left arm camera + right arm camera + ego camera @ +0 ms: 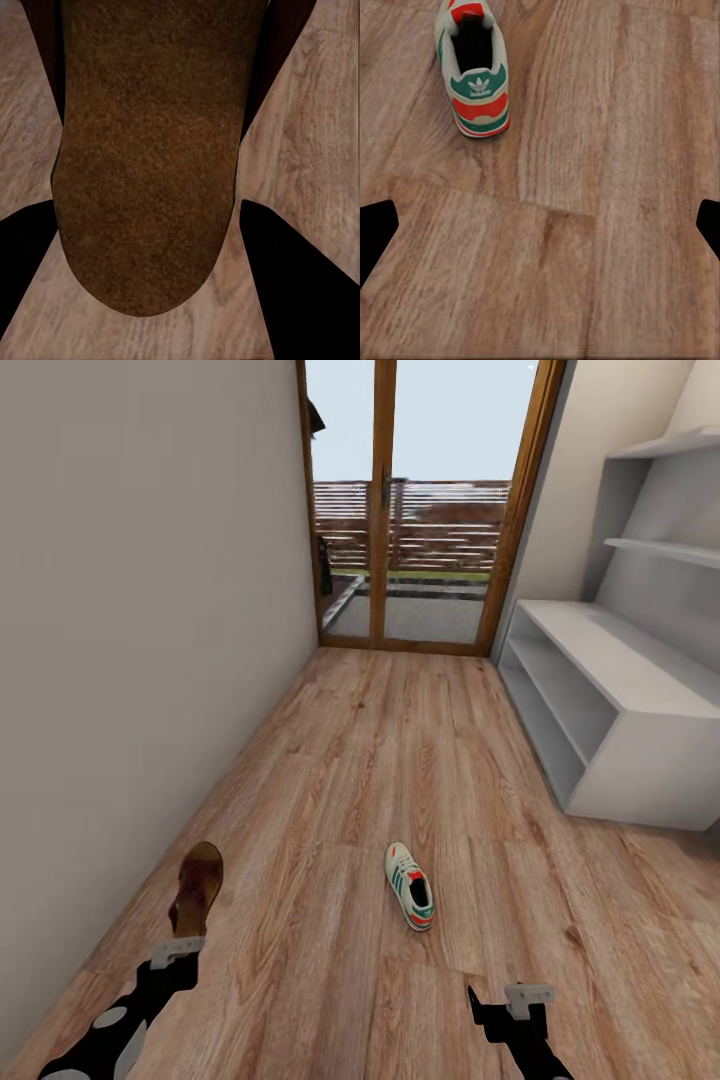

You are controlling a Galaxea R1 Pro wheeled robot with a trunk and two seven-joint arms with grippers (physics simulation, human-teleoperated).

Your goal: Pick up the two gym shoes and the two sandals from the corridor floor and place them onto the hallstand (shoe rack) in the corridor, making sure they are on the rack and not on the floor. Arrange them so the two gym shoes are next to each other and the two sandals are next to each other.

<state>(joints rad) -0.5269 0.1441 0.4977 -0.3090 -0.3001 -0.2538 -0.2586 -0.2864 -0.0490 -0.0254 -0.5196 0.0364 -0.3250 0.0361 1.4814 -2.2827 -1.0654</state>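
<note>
left gripper [178, 950] is at the lower left of the head view, above the corridor floor [400, 760]. a brown sandal [197, 887] stands out forward from it. in the left wrist view the sandal [146, 165] runs between the two dark fingers [300, 285], which sit on either side of it; the gripper appears closed on the sandal, though the contact points themselves are hidden.

right gripper [528, 996] is at the lower right of the head view, above bare flooring. in the right wrist view its fingertips [375, 229] sit at the far edges of the frame, spread wide apart, with nothing between them but the floor [570, 255].

one gym shoe [409, 885] lies on the floor ahead of the right gripper and to its left, well apart from it, roughly mid-corridor. the right wrist view shows the shoe [472, 71] heel-on: green heel patch, red-orange band, white sole. it rests upright on its sole.

further on, the hallstand [620, 710] stands against the right-hand wall, a light-grey open unit with a flat top and shelf tiers. grey wall shelves [665, 495] are mounted above it.

a plain wall [140, 610] bounds the left side. a wood-framed glass door [425, 510] closes the far end of the corridor.
</note>
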